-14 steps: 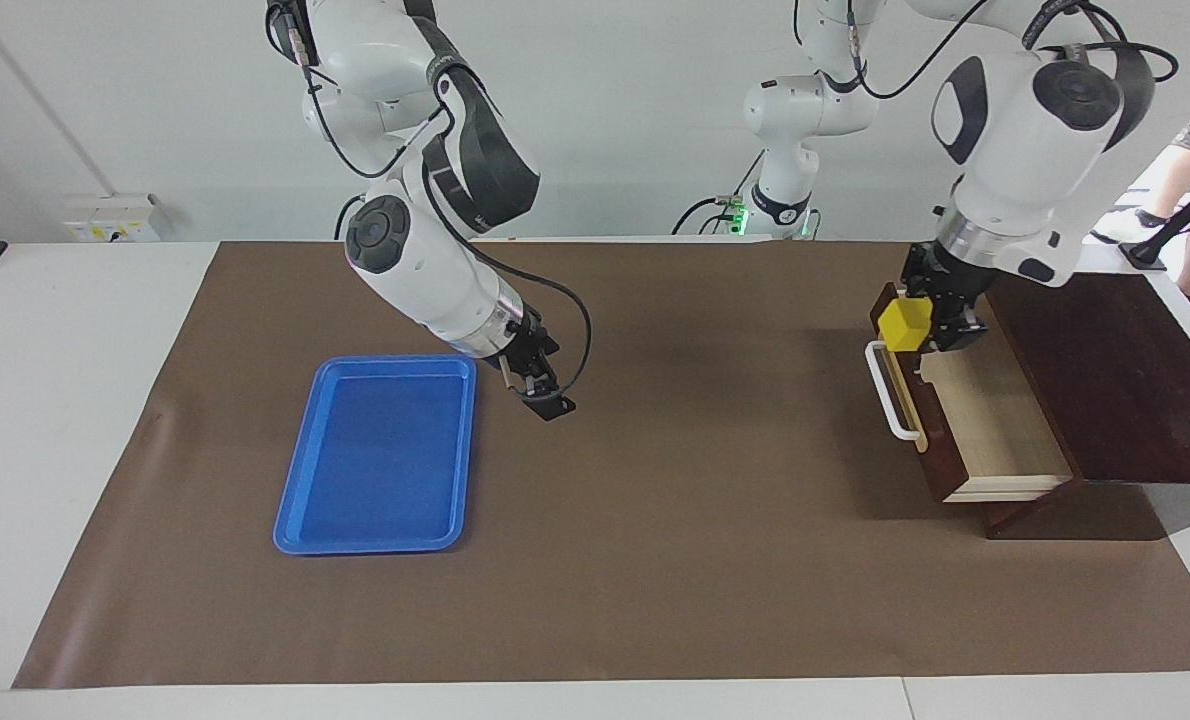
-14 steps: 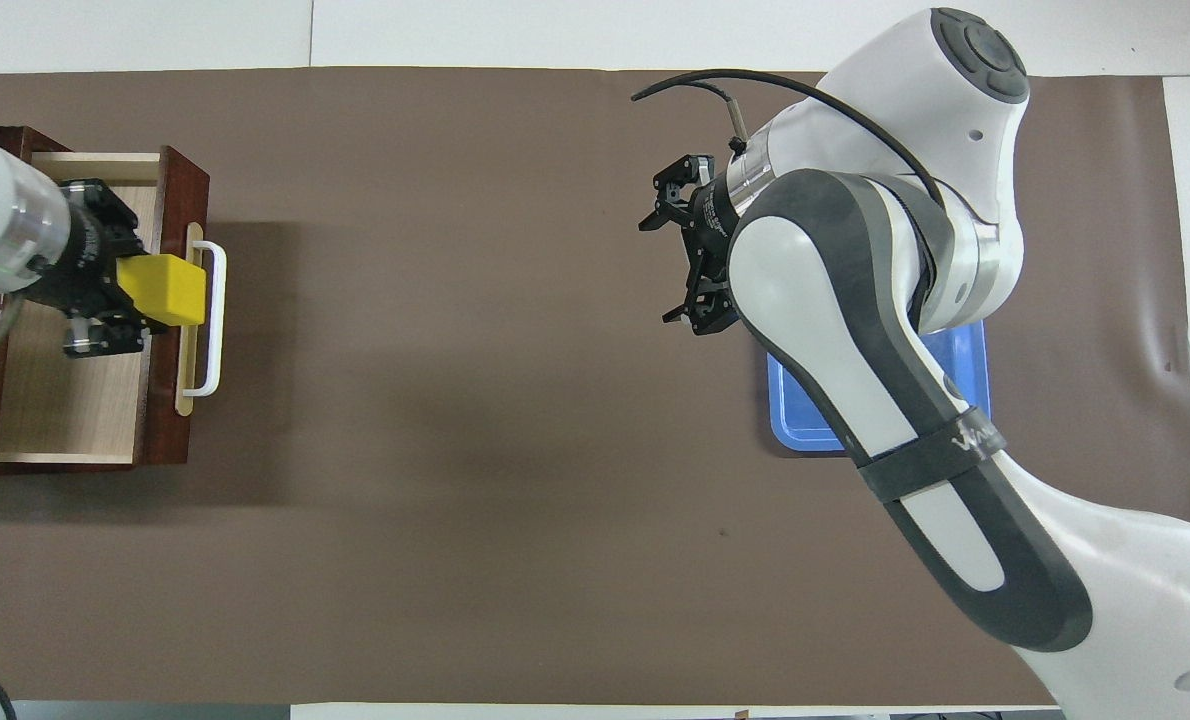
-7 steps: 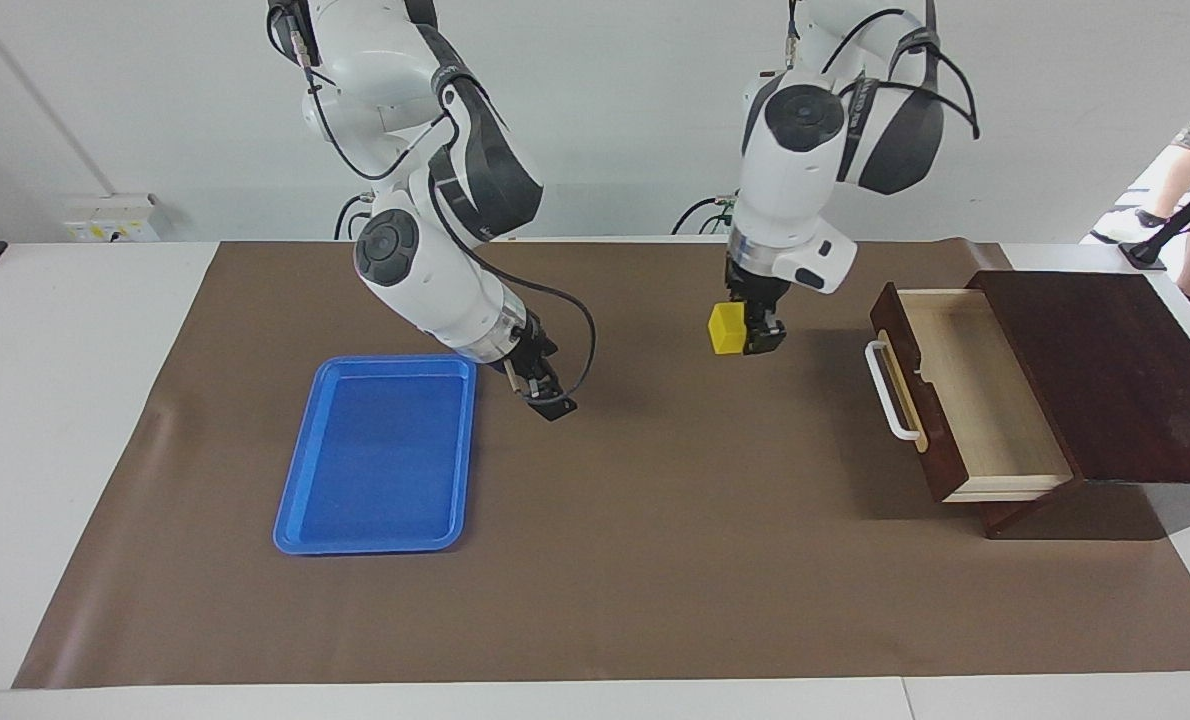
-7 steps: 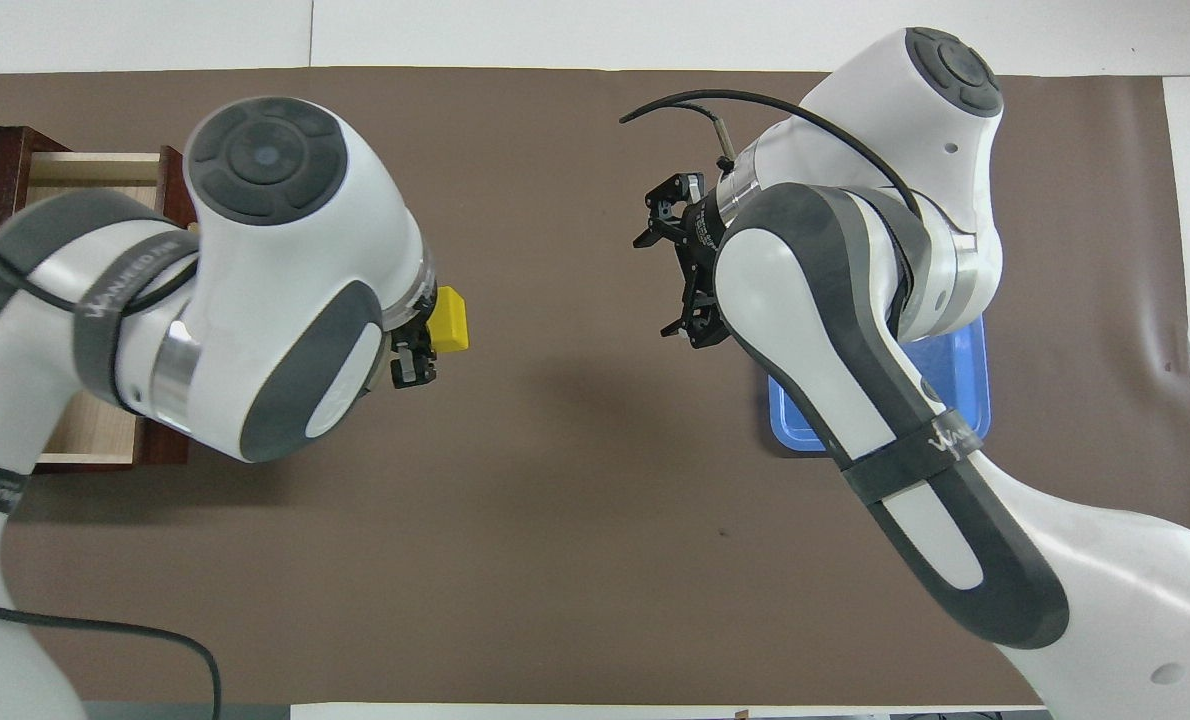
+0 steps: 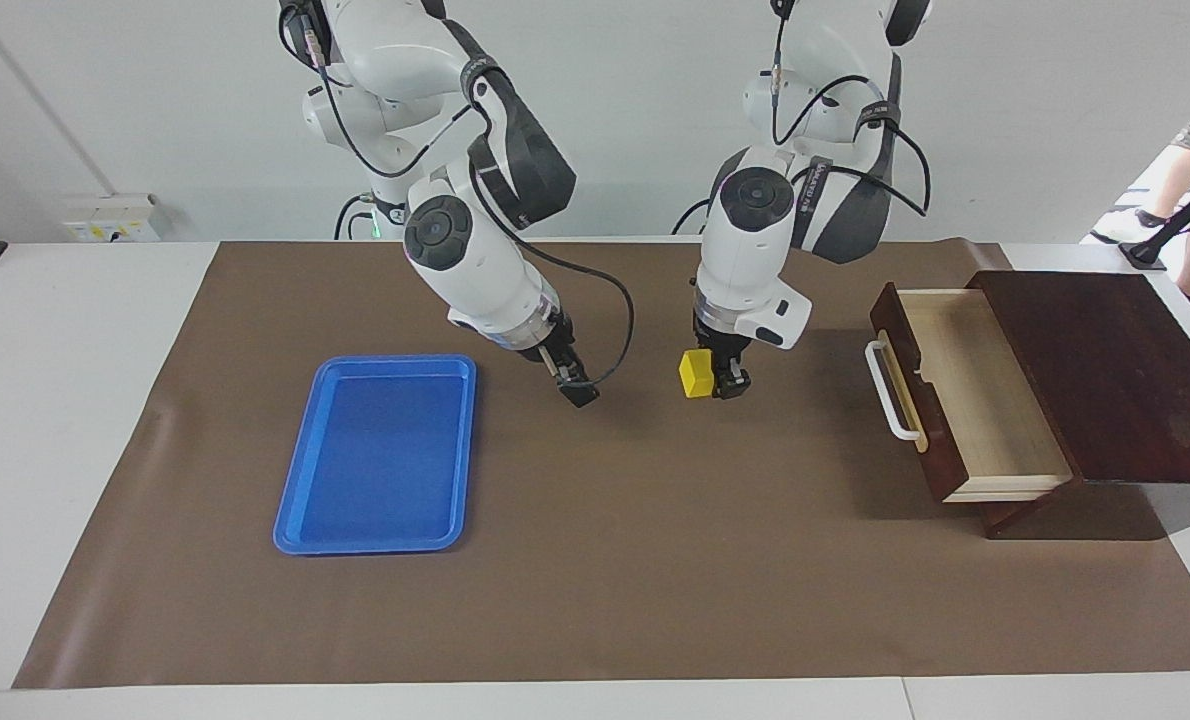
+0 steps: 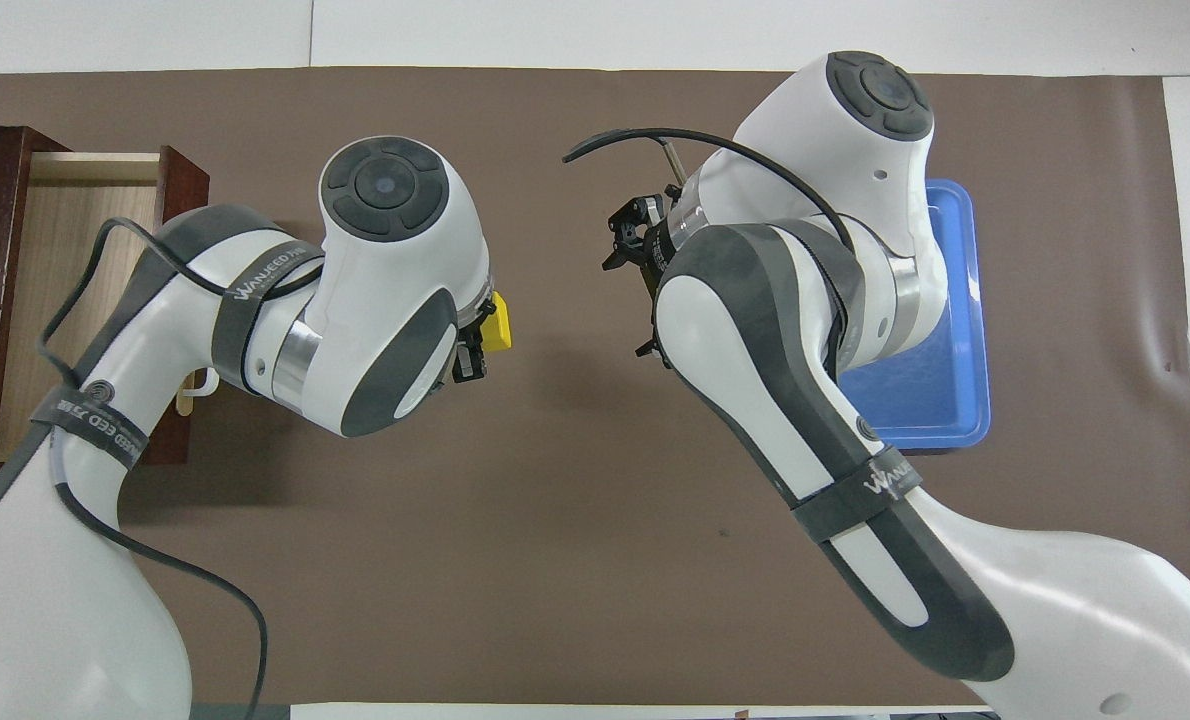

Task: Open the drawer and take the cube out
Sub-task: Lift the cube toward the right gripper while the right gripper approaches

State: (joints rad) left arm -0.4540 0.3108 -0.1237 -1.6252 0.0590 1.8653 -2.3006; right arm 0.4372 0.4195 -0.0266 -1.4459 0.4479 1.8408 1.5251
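Yellow, the cube (image 5: 696, 373) now hangs over the brown mat mid-counter, clenched in our left gripper (image 5: 712, 379), having left the open drawer (image 5: 965, 390) a second ago. Removal looks done. Our right gripper (image 5: 577, 390) waits released near the blue tray (image 5: 375, 455).

The left arm (image 6: 155, 330) has a dark band with white letters on it. They look like "WANJEED". The right arm (image 6: 805, 420) has a dark band with white letters too, but only "WAN" can be read.
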